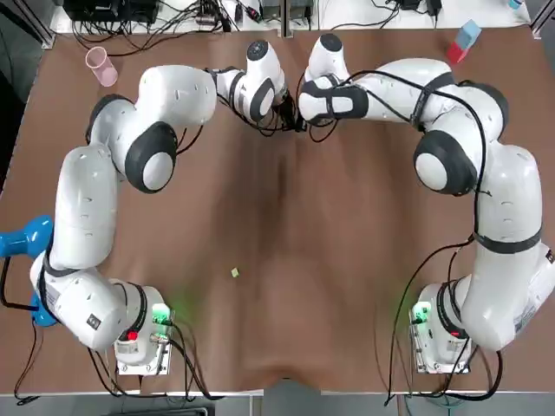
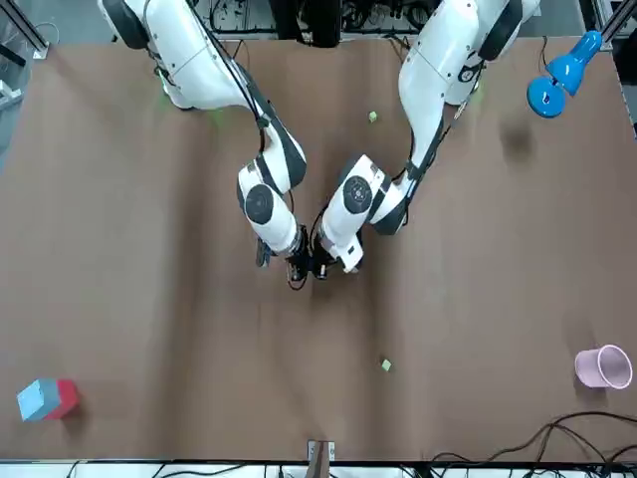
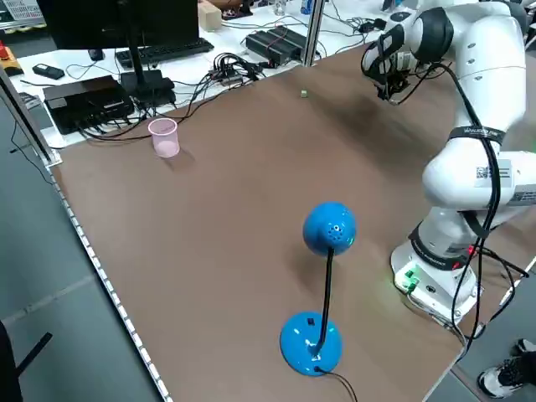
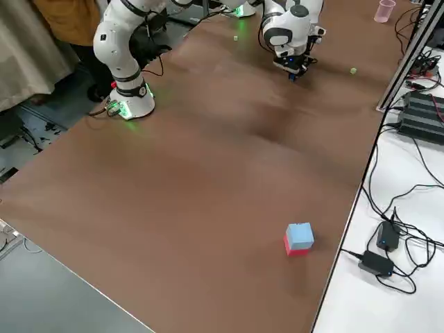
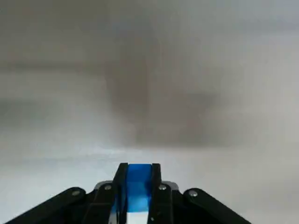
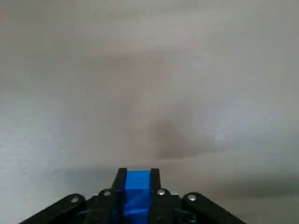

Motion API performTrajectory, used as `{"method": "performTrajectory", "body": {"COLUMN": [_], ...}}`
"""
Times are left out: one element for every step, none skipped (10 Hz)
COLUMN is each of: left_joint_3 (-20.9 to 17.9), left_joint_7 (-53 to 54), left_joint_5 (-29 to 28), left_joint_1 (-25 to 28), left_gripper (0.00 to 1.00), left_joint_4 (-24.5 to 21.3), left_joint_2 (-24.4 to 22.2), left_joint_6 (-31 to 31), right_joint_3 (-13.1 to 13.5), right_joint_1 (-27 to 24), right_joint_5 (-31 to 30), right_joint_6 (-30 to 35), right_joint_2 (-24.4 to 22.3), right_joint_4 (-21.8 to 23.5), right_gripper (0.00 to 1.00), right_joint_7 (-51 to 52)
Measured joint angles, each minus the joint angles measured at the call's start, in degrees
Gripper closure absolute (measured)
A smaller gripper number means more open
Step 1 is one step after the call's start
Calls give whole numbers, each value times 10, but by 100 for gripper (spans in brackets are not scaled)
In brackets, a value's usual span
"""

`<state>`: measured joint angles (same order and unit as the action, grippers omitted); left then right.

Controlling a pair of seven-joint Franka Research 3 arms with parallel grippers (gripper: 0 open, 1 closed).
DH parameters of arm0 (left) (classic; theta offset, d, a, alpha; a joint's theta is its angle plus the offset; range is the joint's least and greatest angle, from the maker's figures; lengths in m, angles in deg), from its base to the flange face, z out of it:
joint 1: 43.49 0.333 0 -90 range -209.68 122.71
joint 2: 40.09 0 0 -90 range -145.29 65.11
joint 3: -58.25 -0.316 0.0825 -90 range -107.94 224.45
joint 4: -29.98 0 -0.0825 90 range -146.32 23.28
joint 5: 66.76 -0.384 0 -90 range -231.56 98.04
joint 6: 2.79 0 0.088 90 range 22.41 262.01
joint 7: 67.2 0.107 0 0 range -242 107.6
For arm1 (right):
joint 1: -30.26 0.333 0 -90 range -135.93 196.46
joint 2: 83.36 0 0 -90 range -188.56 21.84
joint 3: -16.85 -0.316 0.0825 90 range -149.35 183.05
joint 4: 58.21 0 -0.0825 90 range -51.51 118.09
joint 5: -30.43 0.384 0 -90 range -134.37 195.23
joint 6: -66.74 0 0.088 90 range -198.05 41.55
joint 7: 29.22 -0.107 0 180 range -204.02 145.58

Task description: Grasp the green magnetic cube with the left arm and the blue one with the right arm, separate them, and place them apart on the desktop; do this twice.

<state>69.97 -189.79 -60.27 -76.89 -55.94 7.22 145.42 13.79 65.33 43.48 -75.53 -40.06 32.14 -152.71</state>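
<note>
Downward, side-by-side: left gripper [image 2: 321,269], right gripper [image 2: 297,270].

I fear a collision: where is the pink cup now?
Top view: the pink cup stands near the table's far left corner, beyond the left arm.

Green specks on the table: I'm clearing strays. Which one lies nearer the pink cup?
The far speck, at the same end of the table as the pink cup; the near speck lies at the robot's end.
</note>
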Motion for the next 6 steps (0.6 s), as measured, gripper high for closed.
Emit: {"method": "performTrajectory", "body": {"left_joint_3": [0,0,0,-1,-2,-5], "left_joint_7": [0,0,0,0,0,0], "left_joint_5": [0,0,0,0,0,0], "left_joint_1": [0,0,0,1,3,5], "left_gripper": [76,76,76,76,76,76], "left_joint_4": [0,0,0,0,0,5], "left_joint_2": [0,0,0,0,0,0], "left_joint_6": [0,0,0,0,0,1], "right_joint_3": [2,3,4,4,4,4], "right_joint_1": [-3,-7,-11,-16,-18,-19], "right_joint_5": [-10,-20,-26,-32,-36,-41], "right_joint_6": [1,3,10,21,37,56], "right_joint_2": [0,0,0,-2,-9,-21], "right_joint_4": [0,0,0,0,1,7], "right_gripper": [76,76,76,76,76,76], "right_joint_7": [1,1,7,18,38,77]}}
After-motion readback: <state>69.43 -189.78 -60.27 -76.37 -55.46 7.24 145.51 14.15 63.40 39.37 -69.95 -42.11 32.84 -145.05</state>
